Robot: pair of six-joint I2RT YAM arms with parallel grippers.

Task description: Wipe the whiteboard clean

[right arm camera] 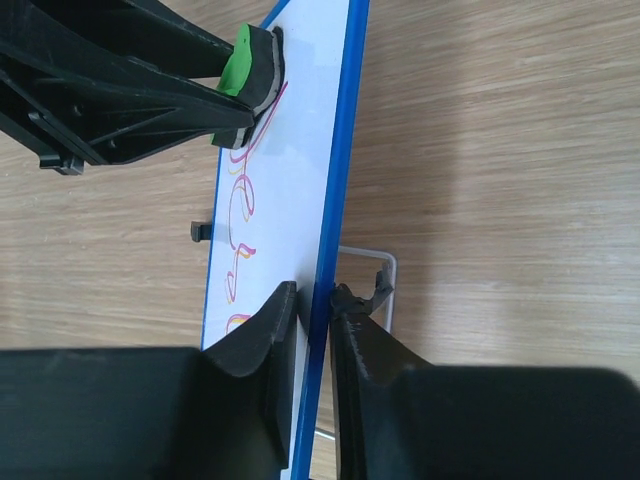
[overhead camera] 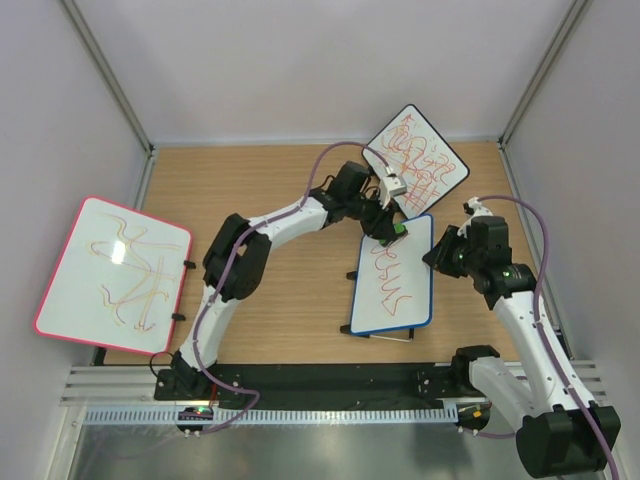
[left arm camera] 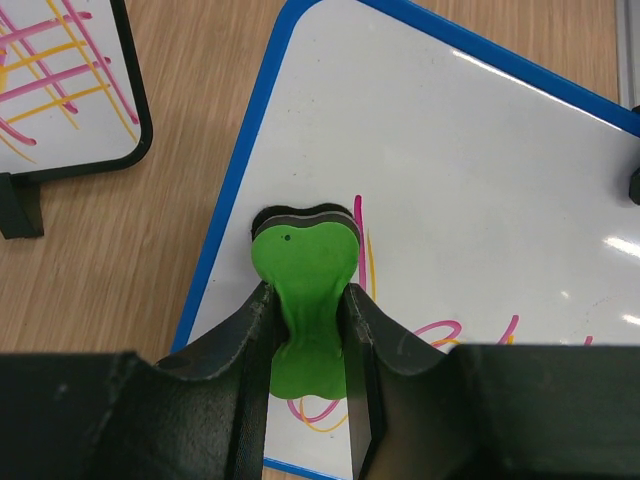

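Left gripper (left arm camera: 305,300) clamped a green eraser (left arm camera: 305,250) on the whiteboard (overhead camera: 392,290), far end; right gripper (right arm camera: 313,300) pinched its right edge; black-framed board (overhead camera: 420,150) sat just beyond.

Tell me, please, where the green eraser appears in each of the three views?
Top external: eraser right of centre, at the far end of the whiteboard.
Left wrist: eraser lower centre, pinched by the left gripper.
Right wrist: eraser upper left, against the whiteboard.
Shared landmark: the whiteboard's blue frame.

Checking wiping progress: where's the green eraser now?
Top view, right of centre: the green eraser, gripped by the left pincer, rests on the far end of the blue-framed whiteboard.
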